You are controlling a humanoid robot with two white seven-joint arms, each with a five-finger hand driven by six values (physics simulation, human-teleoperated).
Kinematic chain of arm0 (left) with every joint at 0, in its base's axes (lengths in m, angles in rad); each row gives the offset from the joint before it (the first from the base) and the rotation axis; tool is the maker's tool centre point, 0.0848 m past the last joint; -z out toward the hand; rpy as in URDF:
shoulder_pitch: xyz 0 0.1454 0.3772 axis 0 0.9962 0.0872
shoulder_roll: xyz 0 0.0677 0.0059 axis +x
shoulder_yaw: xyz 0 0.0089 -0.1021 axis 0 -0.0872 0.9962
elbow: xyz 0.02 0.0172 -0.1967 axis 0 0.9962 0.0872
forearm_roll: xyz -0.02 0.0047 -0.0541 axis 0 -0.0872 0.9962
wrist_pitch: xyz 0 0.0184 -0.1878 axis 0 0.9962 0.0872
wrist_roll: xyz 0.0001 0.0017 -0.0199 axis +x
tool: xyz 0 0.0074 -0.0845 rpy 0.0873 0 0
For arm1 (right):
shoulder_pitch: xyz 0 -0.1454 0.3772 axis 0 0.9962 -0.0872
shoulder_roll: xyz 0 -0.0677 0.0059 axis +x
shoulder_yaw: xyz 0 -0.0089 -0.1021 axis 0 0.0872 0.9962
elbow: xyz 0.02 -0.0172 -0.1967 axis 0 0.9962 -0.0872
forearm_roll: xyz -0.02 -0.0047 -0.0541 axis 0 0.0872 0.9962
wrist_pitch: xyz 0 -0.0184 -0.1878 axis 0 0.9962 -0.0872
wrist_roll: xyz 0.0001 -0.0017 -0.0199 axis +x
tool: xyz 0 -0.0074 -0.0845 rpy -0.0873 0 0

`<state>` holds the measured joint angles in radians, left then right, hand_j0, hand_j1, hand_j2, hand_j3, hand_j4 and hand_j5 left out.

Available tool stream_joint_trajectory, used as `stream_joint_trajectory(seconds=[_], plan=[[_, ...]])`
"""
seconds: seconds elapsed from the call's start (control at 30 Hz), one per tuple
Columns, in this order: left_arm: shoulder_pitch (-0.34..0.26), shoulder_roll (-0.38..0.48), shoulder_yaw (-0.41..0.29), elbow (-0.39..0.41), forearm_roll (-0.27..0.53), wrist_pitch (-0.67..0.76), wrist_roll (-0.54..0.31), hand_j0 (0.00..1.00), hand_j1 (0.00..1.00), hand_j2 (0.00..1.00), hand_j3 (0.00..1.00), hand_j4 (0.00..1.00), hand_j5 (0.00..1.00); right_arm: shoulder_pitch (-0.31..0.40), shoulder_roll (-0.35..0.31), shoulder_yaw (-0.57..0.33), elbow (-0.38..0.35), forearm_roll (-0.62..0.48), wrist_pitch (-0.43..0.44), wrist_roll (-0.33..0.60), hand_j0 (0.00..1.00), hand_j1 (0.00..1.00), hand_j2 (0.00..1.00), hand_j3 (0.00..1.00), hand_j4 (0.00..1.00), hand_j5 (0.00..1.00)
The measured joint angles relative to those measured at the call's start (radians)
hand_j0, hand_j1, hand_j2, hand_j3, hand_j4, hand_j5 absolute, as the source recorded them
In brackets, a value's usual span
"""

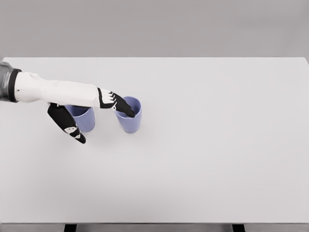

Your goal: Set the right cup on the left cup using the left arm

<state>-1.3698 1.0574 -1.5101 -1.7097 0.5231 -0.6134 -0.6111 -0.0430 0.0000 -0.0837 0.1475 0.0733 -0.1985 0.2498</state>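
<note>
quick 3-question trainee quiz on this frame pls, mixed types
1. True or false: the right cup is already stacked on the left cup.
2. Which arm is in view? A) left B) right C) both
3. Fill in: fingers of the left hand reach over the rim of the ____ cup.

Key: 1 false, both cups stand apart on the table; 2 A; 3 right.

I have the left arm (58, 92) reaching in from nine o'clock, stretched toward three. My left hand (104, 108) is spread, fingers (120, 104) pointing to four o'clock, thumb (67, 125) hanging toward five.
</note>
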Motion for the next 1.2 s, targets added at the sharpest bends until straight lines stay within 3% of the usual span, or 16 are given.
stream_joint_trajectory(seconds=[0.07, 0.2, 0.3, 0.33, 0.37, 0.63, 1.2], plan=[[-0.029, -0.011, 0.002, 0.011, -0.002, 0.0, 0.0, 1.0, 1.0, 1.0, 1.0, 1.0, 1.0, 0.025, 0.0, 0.0, 0.003, 0.0, 0.001, 0.0, 1.0, 1.0, 1.0, 1.0, 1.0, 1.0], [-0.02, -0.083, 0.049, 0.07, -0.027, 0.0, 0.0, 1.0, 1.0, 1.0, 1.0, 1.0, 1.0, 0.023, 0.0, -0.001, 0.005, -0.001, 0.001, 0.001, 1.0, 1.0, 1.0, 1.0, 1.0, 1.0], [0.017, -0.136, 0.067, 0.11, -0.087, 0.0, 0.0, 1.0, 1.0, 1.0, 1.0, 1.0, 1.0, 0.023, 0.0, -0.001, 0.005, -0.001, 0.001, 0.001, 1.0, 1.0, 1.0, 1.0, 1.0, 1.0], [0.07, -0.157, 0.085, 0.134, -0.112, -0.001, 0.0, 1.0, 1.0, 1.0, 1.0, 1.0, 1.0, 0.023, 0.0, -0.001, 0.006, -0.001, 0.002, 0.001, 1.0, 1.0, 1.0, 1.0, 1.0, 1.0], [0.083, -0.18, 0.111, 0.165, -0.13, -0.001, 0.0, 1.0, 1.0, 1.0, 1.0, 1.0, 1.0, 0.023, 0.0, -0.001, 0.006, -0.001, 0.001, 0.001, 1.0, 1.0, 1.0, 1.0, 1.0, 1.0], [0.141, -0.304, 0.181, 0.385, -0.191, 0.0, 0.0, 1.0, 1.0, 1.0, 1.0, 1.0, 1.0, 0.023, 0.0, 0.0, 0.006, -0.002, 0.002, 0.002, 1.0, 1.0, 1.0, 1.0, 1.0, 1.0], [0.229, -0.377, 0.214, 0.493, -0.288, 0.0, 0.0, 1.0, 1.0, 1.0, 1.0, 1.0, 1.0, 0.023, 0.0, 0.001, 0.006, -0.002, 0.002, 0.002, 1.0, 1.0, 1.0, 1.0, 1.0, 1.0]])
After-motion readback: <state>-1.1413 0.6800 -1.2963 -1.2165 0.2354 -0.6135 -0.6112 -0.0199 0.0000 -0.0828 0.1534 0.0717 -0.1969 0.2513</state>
